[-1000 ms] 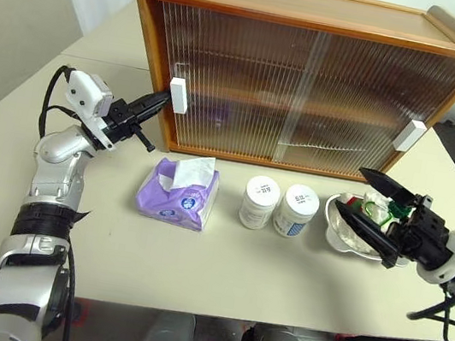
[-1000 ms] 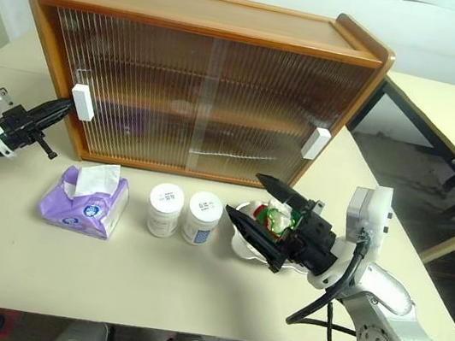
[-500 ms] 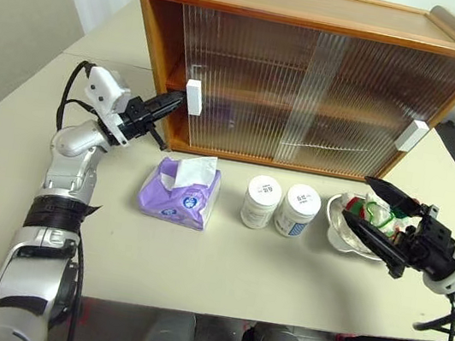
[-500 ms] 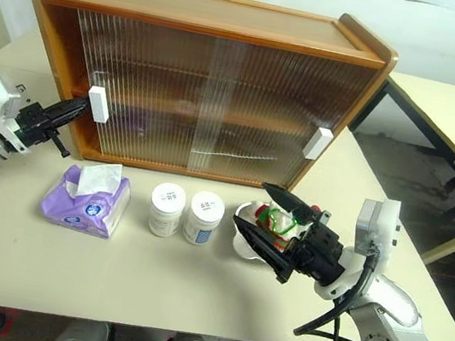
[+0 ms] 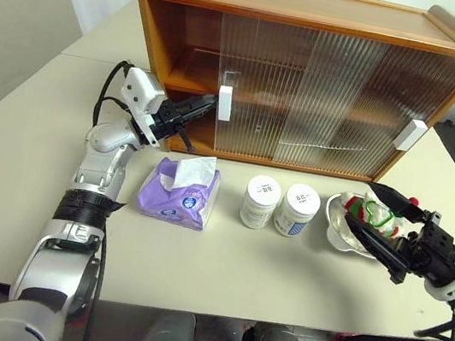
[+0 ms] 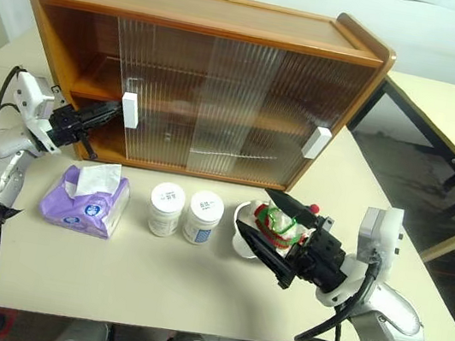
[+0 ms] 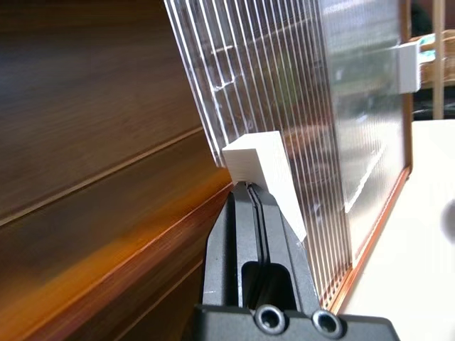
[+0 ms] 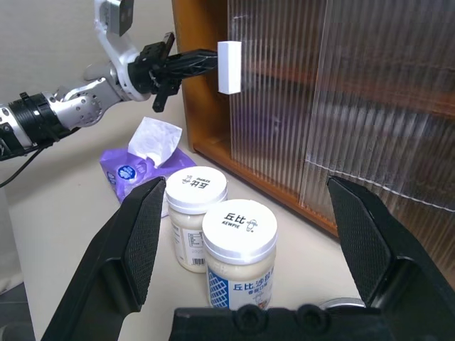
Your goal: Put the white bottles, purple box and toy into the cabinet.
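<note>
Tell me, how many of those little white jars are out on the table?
2. The left white bottle and the right white bottle stand side by side, between the purple box and the toy.

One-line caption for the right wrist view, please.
Open right claw frames two white-lidded jars; the shut left claw presses the ribbed sliding door's white handle.

We see a cream table (image 5: 220, 273) under even light, a pale wall (image 5: 11, 6) at ten o'clock, another table (image 6: 453, 115) at three o'clock.
</note>
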Controlling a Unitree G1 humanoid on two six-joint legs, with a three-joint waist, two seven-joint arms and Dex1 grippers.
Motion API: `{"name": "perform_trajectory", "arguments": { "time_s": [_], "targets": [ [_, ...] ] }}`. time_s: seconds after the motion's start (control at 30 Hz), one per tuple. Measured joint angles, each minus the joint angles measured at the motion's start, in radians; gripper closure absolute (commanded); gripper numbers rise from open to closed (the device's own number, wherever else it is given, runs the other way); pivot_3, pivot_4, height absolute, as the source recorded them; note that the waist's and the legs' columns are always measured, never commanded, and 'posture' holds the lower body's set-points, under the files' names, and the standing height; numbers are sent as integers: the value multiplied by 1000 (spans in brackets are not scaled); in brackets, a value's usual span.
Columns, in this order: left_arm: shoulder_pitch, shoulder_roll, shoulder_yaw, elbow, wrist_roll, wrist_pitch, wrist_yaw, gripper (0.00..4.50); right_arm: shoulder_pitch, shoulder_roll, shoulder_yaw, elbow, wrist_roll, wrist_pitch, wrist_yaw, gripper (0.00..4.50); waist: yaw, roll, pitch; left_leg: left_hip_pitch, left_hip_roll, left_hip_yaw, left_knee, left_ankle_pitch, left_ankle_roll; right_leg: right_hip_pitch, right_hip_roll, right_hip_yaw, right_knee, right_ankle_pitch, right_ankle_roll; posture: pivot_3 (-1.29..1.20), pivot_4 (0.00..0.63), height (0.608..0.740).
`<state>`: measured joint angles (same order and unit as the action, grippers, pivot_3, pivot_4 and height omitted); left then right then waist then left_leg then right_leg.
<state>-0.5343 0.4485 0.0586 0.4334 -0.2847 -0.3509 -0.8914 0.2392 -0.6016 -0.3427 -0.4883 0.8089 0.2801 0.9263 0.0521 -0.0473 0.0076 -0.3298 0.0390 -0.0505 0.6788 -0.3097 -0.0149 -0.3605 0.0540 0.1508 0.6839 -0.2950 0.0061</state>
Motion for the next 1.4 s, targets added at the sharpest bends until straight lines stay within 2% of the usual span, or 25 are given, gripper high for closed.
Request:
{"name": "perform_trajectory", "arguments": {
  "time_s": [0.33,0.6,0.9,1.0,1.1,1.4],
  "targets": [
    [-25,-102,-53,0,-2,2,-30,4448,14,6,0,-4,0,-5,-15,0,-2,0,0,0,0,0,1,0,0,1,0,0,0,1,4,49,0,740],
    [-57,-148,-91,4,15,1,-36,4448,25,11,-1,-19,0,-10,-29,0,-13,1,0,0,0,0,2,0,1,1,0,0,0,3,10,34,0,740],
    [-5,-81,-46,-70,-21,12,-44,4448,47,16,-3,-54,0,-11,-58,0,-31,3,-2,0,0,0,1,0,1,1,0,0,-1,2,10,40,0,740],
    [19,-52,-13,-84,-28,13,-24,4448,34,18,2,-56,-1,-11,-72,0,-32,3,-2,0,0,0,1,0,1,1,0,0,-1,-1,3,45,0,740],
    [25,-35,5,-84,-26,13,-6,4448,15,18,5,-56,-1,-10,-82,0,-32,3,-2,0,0,0,1,0,2,1,0,0,-1,-1,4,46,0,740],
    [30,-33,-5,-50,56,-3,61,4448,-3,0,9,-70,10,17,-98,0,-29,4,-2,0,0,0,1,1,3,1,0,0,-1,-1,3,40,0,740]
  ]
}}
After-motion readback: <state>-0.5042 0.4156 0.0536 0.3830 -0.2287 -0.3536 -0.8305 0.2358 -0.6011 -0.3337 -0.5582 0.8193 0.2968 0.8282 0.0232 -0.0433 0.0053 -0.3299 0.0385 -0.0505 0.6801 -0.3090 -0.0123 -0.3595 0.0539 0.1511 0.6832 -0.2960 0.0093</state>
